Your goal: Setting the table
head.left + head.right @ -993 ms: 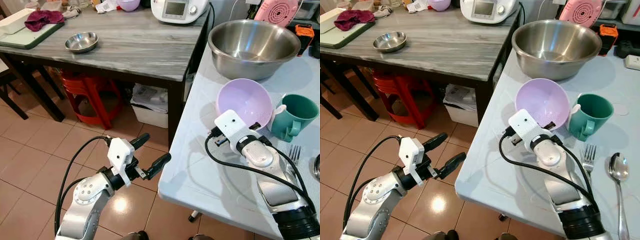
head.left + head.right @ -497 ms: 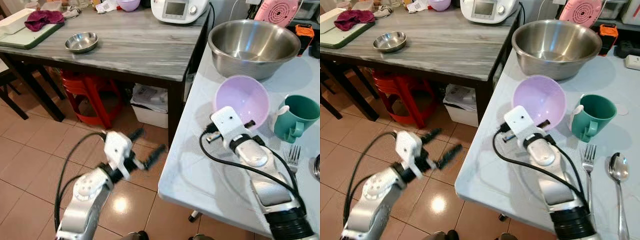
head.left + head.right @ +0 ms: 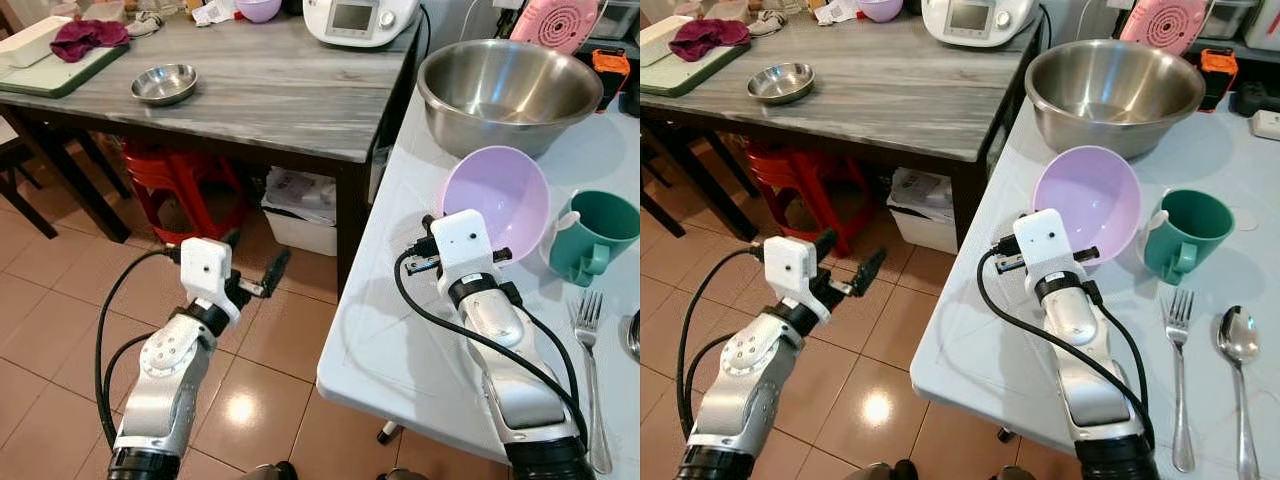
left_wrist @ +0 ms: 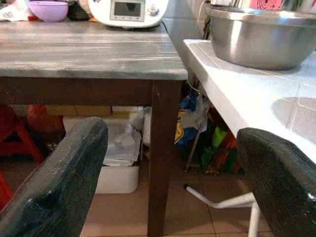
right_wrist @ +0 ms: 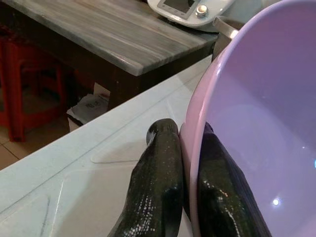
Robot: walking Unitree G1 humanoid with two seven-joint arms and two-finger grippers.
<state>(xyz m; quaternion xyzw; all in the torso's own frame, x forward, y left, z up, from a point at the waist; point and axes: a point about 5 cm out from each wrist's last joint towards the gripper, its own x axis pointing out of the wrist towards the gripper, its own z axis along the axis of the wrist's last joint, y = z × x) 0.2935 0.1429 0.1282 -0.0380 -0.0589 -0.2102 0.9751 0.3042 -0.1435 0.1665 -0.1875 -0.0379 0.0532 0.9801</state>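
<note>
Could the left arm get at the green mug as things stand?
Probably not: the left gripper hangs over the floor beside the white table, and the right gripper, pinching the purple bowl, lies before the green mug.

Red stool (image 3: 180, 190) under the grey wooden table (image 3: 270, 95); white appliance (image 3: 360, 20) on top.

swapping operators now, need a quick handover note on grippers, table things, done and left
Right gripper: shut on the rim of the purple bowl, held tilted over the white table.
Left gripper: open, holding nothing, out over the floor beside the table.
On the table: steel mixing bowl, green mug, fork, spoon.
Done: bowl gripped.
Left: likely set the bowl down flat at its place.
</note>
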